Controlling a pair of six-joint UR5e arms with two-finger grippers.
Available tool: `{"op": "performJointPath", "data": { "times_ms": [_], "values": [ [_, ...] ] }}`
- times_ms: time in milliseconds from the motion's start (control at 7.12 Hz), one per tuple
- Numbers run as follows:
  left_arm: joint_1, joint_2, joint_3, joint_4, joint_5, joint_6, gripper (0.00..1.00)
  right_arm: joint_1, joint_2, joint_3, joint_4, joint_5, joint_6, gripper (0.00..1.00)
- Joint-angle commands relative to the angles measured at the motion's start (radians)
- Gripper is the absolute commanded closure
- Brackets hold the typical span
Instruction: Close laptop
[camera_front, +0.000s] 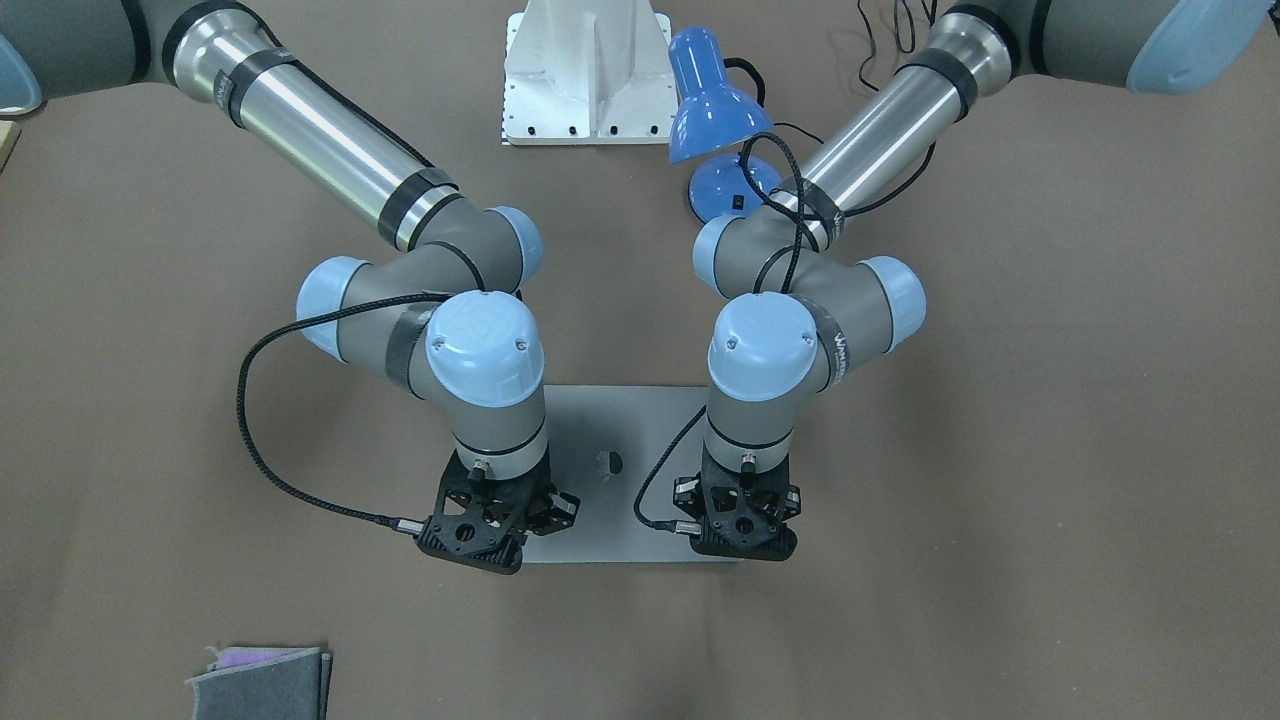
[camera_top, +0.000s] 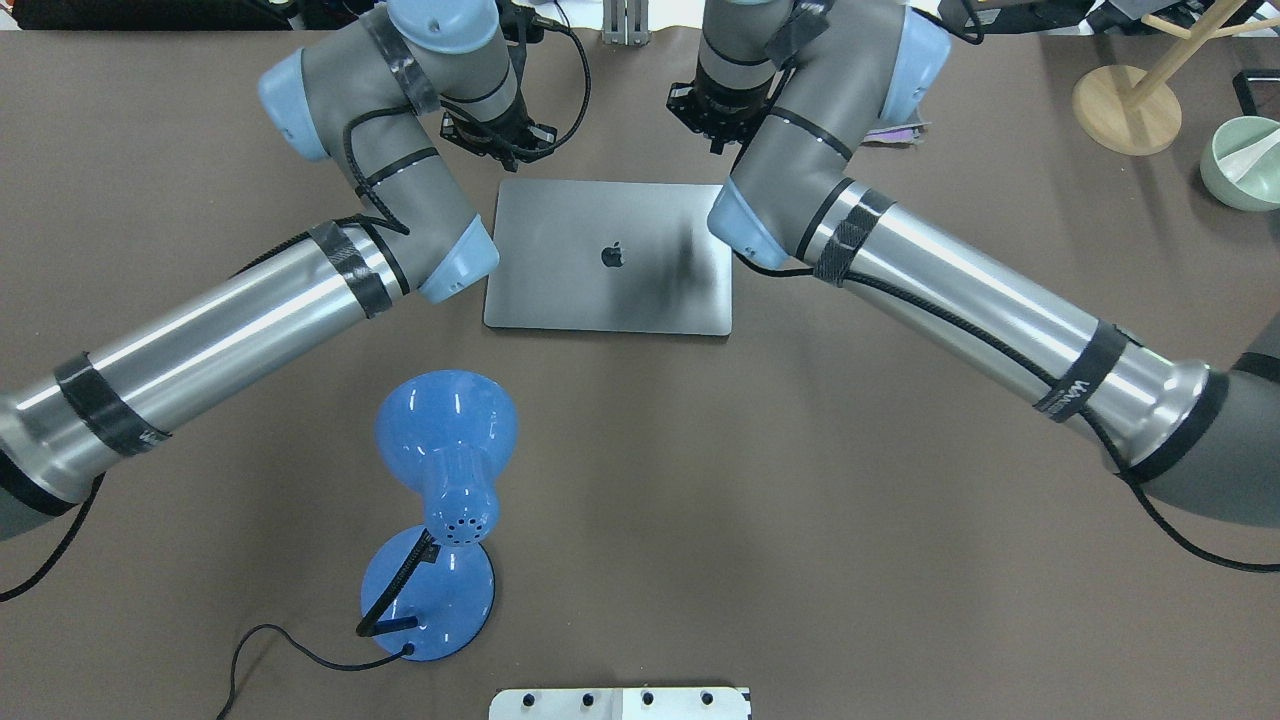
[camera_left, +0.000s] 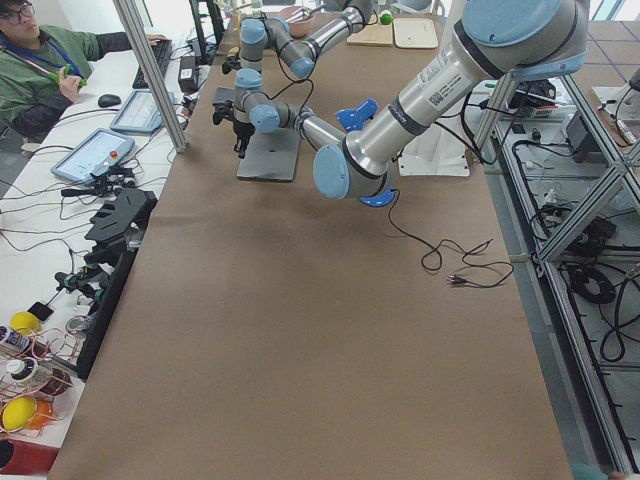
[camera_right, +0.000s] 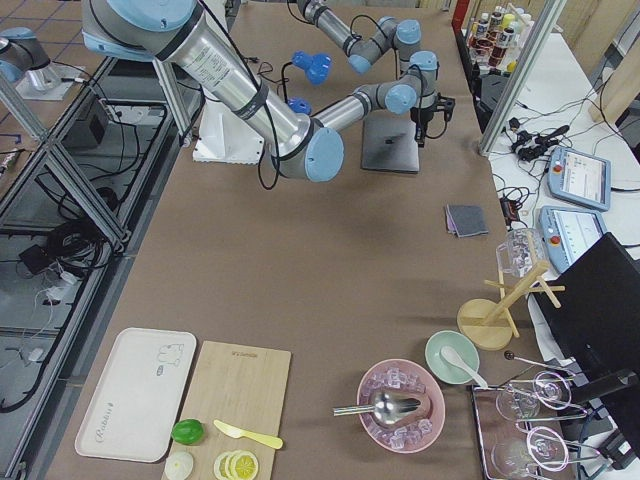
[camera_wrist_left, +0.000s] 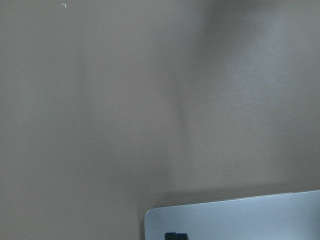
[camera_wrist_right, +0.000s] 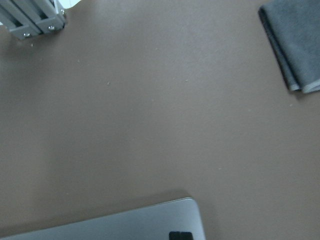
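Observation:
The space-grey laptop (camera_top: 600, 290) lies flat on the brown table with its lid down and the dark apple logo facing up; it also shows in the front view (camera_front: 620, 420). My left gripper (camera_top: 497, 140) points down at the lid's far left corner (camera_wrist_left: 240, 220), with its dark fingertips together above the metal. My right gripper (camera_top: 712, 118) points down at the far right corner (camera_wrist_right: 125, 225), and its dark tip shows as one block. In the front view the left gripper (camera_front: 745, 525) and the right gripper (camera_front: 490, 525) stand over the lid's near edge.
A blue desk lamp (camera_top: 445, 470) with its cord stands behind the laptop on my side. A grey felt pouch (camera_front: 260, 680) lies beyond the right gripper, also in the right wrist view (camera_wrist_right: 295, 45). A wooden stand (camera_top: 1125, 110) and a green bowl (camera_top: 1240, 160) are far right.

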Motion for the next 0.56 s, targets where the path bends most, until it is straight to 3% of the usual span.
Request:
{"op": "performJointPath", "data": {
  "times_ms": [0,140,281,421],
  "values": [
    [-0.085,0.091,-0.268,0.238,-0.142,0.121,0.68,0.115,-0.181,0.315,-0.173,0.111,-0.196,0.46],
    [-0.106,0.167,-0.403,0.289,-0.158,0.170,0.02,0.161,-0.300,0.468,-0.215,0.119,-0.289,0.00],
    [-0.138,0.259,-0.527,0.347,-0.166,0.213,0.02,0.212,-0.390,0.571,-0.267,0.157,-0.410,0.00],
    [-0.195,0.266,-0.575,0.457,-0.194,0.349,0.01,0.268,-0.457,0.636,-0.310,0.198,-0.528,0.00]
  ]
}}
